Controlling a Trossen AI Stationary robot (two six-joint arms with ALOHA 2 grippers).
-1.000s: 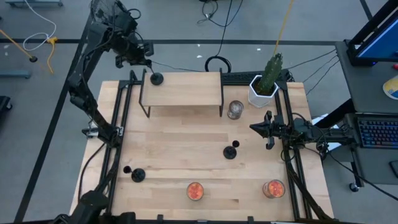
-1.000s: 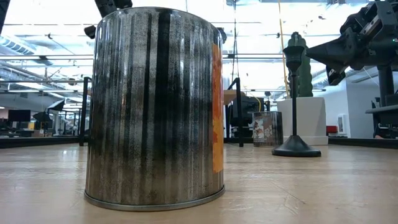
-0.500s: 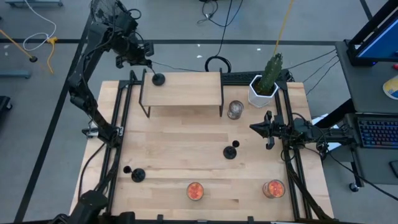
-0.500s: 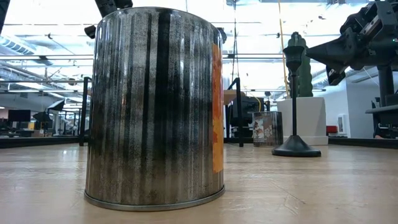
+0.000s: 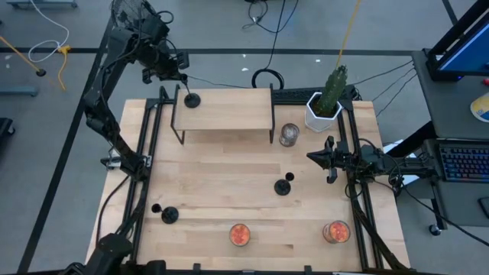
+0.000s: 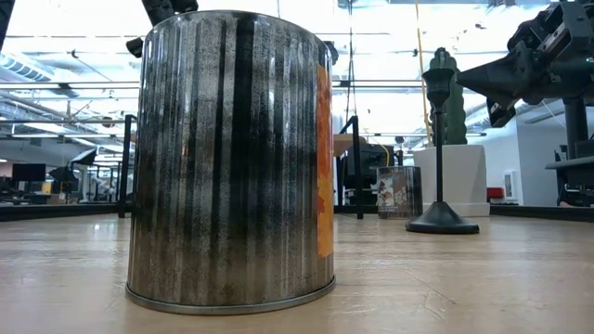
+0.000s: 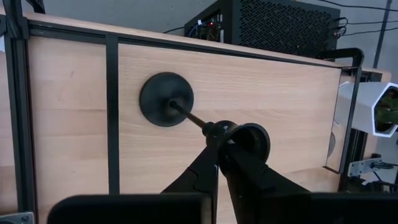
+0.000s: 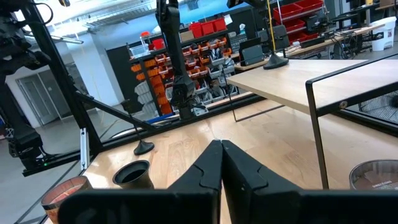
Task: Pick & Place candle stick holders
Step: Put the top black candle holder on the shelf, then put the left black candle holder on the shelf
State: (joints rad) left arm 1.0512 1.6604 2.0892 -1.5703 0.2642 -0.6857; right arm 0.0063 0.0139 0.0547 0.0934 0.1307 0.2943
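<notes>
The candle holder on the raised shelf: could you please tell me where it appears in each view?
High: candle holder on the shelf's left end.
Low: not visible.
Left wrist: close up, on the shelf.
Right wrist: far off, on the shelf.
Shared landmark: the shelf.

- black round-based metal candle stick holders [image 5: 283,185]
- pale striped-grain wooden table [image 5: 221,198]
- orange-filled glass jars [image 5: 239,234]
- silvery clear ribbed glass jar [image 5: 289,135]
- green cactus [image 5: 334,88], white pot [image 5: 315,116]
</notes>
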